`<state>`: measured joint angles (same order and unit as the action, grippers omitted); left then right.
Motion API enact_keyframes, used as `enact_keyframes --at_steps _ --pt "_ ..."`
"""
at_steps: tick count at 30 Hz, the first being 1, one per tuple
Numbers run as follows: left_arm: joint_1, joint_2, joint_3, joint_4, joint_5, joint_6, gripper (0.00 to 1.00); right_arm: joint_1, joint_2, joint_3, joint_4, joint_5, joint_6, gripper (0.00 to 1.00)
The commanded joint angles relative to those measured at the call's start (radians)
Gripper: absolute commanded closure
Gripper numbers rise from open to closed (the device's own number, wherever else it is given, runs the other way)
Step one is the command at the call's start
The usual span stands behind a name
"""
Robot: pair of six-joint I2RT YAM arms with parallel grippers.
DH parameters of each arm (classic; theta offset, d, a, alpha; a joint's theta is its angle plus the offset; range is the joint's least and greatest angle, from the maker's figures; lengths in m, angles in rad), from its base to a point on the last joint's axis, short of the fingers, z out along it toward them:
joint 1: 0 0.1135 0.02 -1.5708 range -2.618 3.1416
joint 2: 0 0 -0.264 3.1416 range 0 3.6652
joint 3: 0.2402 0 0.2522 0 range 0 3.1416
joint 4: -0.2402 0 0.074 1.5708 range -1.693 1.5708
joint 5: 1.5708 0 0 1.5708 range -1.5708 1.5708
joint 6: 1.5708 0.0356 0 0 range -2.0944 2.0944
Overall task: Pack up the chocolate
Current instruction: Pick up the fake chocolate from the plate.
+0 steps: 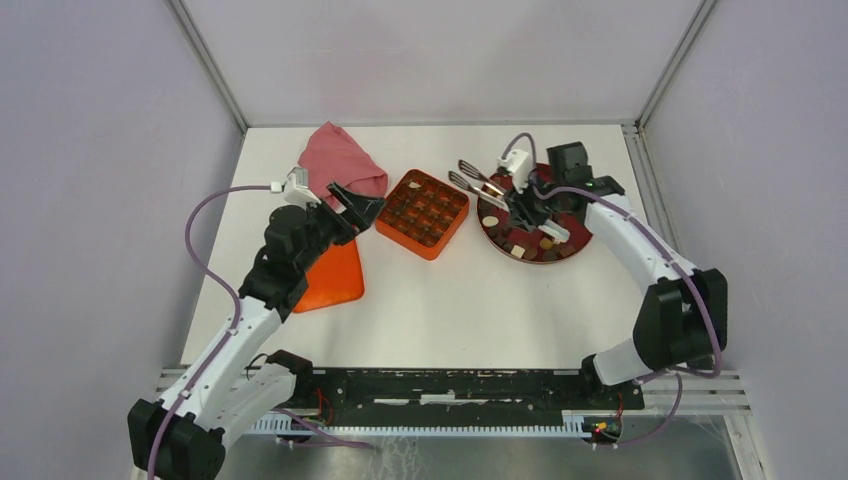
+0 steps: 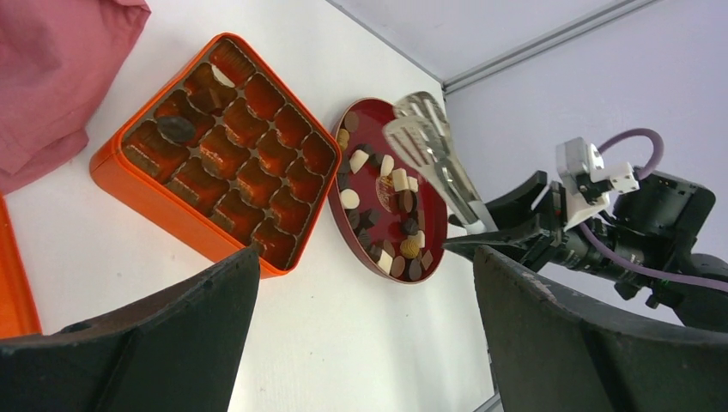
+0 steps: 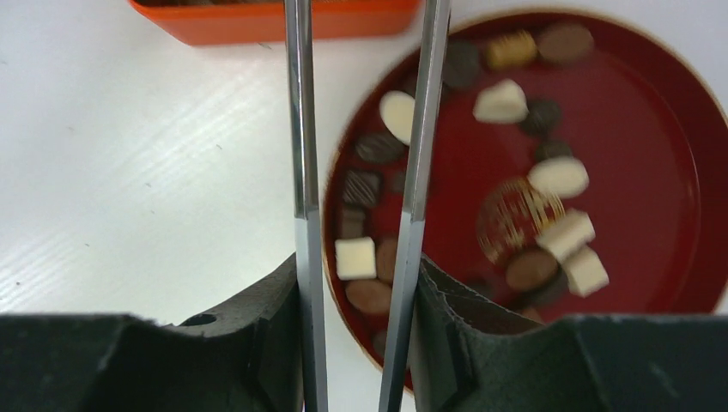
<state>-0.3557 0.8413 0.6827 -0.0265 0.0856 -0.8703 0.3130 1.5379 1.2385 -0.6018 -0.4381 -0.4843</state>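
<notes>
The chocolate [image 1: 520, 245] lies as several small dark, brown and cream pieces on the dark red round plate [image 1: 580, 237]; the same pieces [image 3: 558, 176] show in the right wrist view. One dark piece [image 2: 176, 129] sits in a cell of the orange gridded box [image 1: 423, 212]. My right gripper [image 1: 520, 200] hangs over the plate, shut on metal tongs [image 1: 478, 182]. The two tong arms [image 3: 300, 129] stand apart, their heads [image 2: 425, 142] past the plate's left edge with nothing between them. My left gripper [image 1: 362, 212] hovers open beside the box's left corner, holding nothing.
A pink cloth [image 1: 343, 160] lies crumpled behind the left gripper. The flat orange lid [image 1: 335, 275] rests under the left arm. Grey walls enclose the white table on three sides. The box's orange wall [image 3: 275, 26] shows at the top of the right wrist view.
</notes>
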Motion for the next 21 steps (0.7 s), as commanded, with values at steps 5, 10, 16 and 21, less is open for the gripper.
enact_keyframes --at_steps 5,10,16,21 --pt "-0.004 0.155 0.099 0.151 0.127 -0.006 0.02 -0.256 -0.199 -0.186 0.048 -0.050 0.008 0.54" --pt "-0.004 0.255 0.164 0.181 0.201 0.013 0.02 -0.417 -0.276 -0.282 0.059 -0.086 0.022 0.54" --pt "-0.005 0.300 0.184 0.201 0.240 0.037 0.02 -0.530 -0.303 -0.324 0.059 -0.099 0.019 0.54" --pt "-0.004 0.285 0.179 0.147 0.241 0.120 0.02 -0.549 -0.264 -0.274 0.032 -0.076 -0.012 0.55"
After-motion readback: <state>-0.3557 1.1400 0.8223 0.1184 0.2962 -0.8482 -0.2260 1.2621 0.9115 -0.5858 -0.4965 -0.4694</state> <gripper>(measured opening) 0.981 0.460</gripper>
